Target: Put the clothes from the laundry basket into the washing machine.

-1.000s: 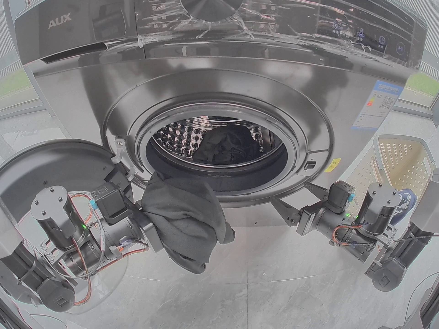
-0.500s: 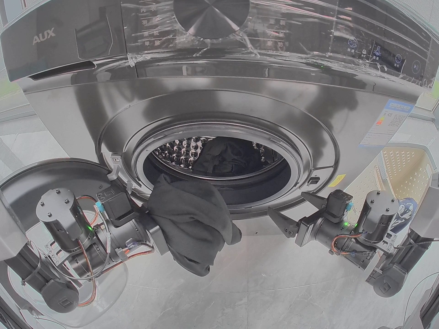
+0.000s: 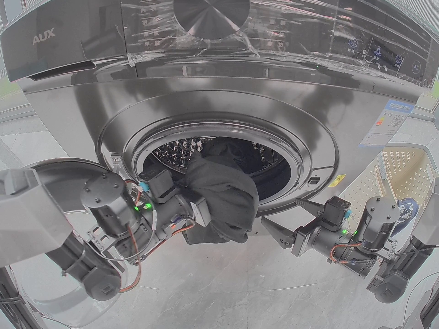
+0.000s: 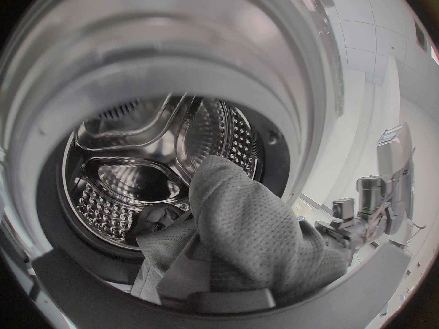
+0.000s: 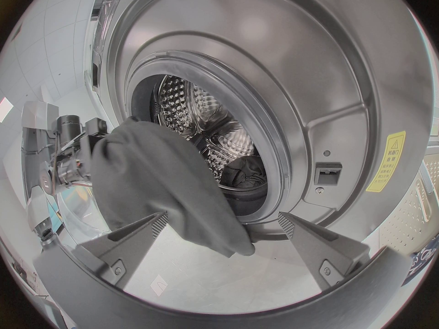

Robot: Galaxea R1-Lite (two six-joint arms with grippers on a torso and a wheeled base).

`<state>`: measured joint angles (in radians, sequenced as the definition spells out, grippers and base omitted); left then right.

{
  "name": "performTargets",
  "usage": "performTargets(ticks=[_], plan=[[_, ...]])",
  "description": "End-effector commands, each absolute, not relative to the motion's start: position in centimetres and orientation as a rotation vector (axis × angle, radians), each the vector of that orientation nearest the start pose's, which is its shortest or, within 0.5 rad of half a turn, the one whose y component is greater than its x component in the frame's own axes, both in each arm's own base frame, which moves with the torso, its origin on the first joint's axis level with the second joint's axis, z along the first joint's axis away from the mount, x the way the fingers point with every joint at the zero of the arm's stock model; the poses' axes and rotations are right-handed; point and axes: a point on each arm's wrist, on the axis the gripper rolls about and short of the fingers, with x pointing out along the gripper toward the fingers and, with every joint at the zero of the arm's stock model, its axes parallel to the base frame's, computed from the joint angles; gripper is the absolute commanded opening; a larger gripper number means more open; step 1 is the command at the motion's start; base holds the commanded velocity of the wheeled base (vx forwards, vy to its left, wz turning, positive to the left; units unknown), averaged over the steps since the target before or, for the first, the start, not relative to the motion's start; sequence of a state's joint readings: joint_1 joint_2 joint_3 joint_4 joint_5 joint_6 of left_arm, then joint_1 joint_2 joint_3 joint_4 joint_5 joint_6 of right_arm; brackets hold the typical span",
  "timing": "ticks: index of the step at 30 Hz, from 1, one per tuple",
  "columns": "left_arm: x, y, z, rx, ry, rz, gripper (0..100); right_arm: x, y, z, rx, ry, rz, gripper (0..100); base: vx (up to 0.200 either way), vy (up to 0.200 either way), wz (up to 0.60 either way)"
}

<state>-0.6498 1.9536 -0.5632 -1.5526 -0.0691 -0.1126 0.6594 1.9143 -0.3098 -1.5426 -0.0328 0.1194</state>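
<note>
Pale grey marbled floor tiles fill the lower part of the head view, and windows show beside the machine. The dark grey washing machine (image 3: 219,92) takes up the upper and middle frame. Its round door (image 3: 59,179) is swung open at centre left.

A large dial (image 3: 211,5) sits at top centre. To its right is a control panel (image 3: 379,51) with small lit icons under wrinkled clear film. At upper left the drawer front carries pale lettering (image 3: 44,35). A white and blue rating label (image 3: 388,122) is stuck at right, and a small yellow warning sticker (image 3: 337,180) lies beside the latch slot (image 3: 313,180).

Inside the studded steel drum (image 3: 178,149) lie dark clothes (image 3: 235,147), toward the back.

The left gripper (image 3: 201,211), at centre left, is clamped on a dark grey garment (image 3: 224,197). The garment bunches over the lower left part of the door opening. Its top is at the mouth of the drum and its hem hangs below the rim, outside.

The right gripper (image 3: 280,211) hangs at lower right, below the rim, with its fingers spread wide and nothing between them. It is just beside the garment's hem.

The cream perforated laundry basket (image 3: 407,165) stands at the far right edge.
</note>
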Motion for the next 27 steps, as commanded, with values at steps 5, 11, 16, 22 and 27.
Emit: performTargets(ticks=[5,11,16,22,27], plan=[[28.5,-22.7,9.4,-0.143,-0.050,-0.721,0,21.0,16.8,10.6,0.103,0.072,0.641,100,0.000,0.000,0.00],[33.8,-23.2,8.7,-0.163,-0.116,-0.612,0,20.7,17.3,10.5,0.102,0.079,0.659,100,0.000,0.000,0.00],[36.2,-23.7,9.0,-0.162,-0.117,-0.586,0,20.7,17.3,10.4,0.101,0.084,0.659,100,0.000,0.000,0.00],[39.3,-24.8,10.3,-0.185,-0.123,-0.565,0,20.6,17.1,10.1,0.095,0.100,0.658,100,0.000,0.000,0.00],[41.6,-25.1,10.9,-0.205,-0.128,-0.533,0,20.7,17.0,10.1,0.097,0.097,0.653,100,0.000,0.000,0.00]])
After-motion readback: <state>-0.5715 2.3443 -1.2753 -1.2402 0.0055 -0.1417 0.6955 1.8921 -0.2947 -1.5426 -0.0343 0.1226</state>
